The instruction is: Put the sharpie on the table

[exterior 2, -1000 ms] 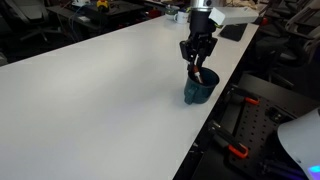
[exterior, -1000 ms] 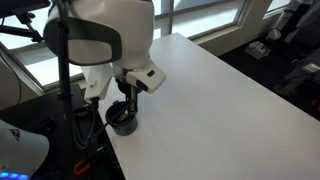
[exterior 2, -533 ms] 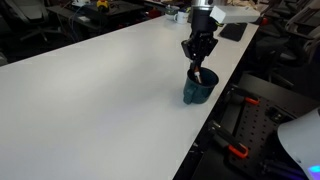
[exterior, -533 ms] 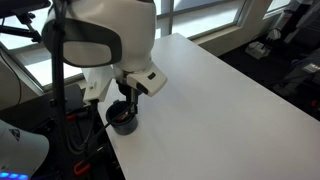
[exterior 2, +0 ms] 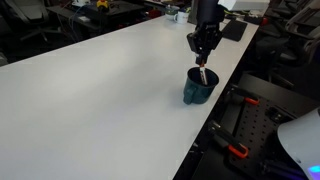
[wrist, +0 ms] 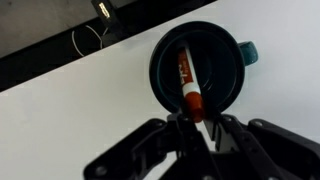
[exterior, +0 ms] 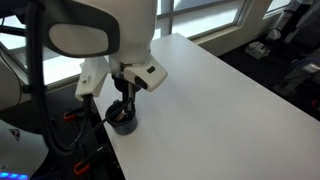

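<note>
Right now your hand [wrist: 197, 122] is clamped on the top of the sharpie [wrist: 186, 80], so it hangs nearly upright. Its lower part is inside the dark cup [wrist: 225, 60] near the counter [wrist: 60, 110] edge, not yet clear of the rim.

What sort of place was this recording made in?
Probably a robotics lab or workshop: a long white table beside big windows, cluttered workbenches behind it, and loose cables on the floor. The pincer holds the sharpie, whose lower end is in a dark teal cup.
</note>
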You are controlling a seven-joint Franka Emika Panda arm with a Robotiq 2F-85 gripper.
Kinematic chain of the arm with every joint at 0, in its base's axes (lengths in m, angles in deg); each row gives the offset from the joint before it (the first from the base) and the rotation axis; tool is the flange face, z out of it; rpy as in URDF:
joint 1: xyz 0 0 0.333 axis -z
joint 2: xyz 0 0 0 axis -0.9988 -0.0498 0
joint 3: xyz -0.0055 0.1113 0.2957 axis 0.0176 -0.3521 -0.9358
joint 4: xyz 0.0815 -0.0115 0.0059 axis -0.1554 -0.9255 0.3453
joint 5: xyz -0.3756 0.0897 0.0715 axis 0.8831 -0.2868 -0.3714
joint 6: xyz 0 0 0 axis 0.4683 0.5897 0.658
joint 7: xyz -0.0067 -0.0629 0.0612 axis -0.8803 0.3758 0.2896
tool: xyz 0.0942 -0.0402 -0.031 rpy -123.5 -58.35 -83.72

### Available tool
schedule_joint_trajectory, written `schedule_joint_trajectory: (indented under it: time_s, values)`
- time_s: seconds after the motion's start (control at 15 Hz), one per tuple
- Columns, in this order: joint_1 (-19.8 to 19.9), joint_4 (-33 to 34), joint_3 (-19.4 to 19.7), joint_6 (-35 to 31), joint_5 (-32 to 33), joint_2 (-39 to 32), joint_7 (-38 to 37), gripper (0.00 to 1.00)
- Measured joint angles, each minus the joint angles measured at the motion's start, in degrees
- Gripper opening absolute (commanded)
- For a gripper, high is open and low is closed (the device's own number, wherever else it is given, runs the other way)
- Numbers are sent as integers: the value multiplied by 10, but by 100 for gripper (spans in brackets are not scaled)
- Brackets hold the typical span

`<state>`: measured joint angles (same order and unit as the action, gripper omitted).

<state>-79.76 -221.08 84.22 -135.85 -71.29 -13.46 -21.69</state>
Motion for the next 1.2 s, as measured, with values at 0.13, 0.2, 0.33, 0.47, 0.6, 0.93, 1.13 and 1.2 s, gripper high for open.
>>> schedule_joint_trajectory:
  time_s: [0.13, 0.2, 0.33, 0.47, 0.6, 0.93, 1.13, 1.2]
  values:
    - [9, 0, 0, 33, 28, 32, -16, 5]
    - [14, 0, 0, 51, 42, 49, -23, 5]
    - [24, 0, 0, 89, 63, 87, -30, 5]
    - [37, 3, 0, 129, 78, 125, -30, 5]
    - [51, 12, 0, 171, 92, 159, -30, 5]
    - [85, 39, 6, 234, 118, 216, -30, 5]
    - [100, 48, 18, 247, 143, 219, -28, 5]
    - [104, 49, 23, 246, 154, 213, -28, 5]
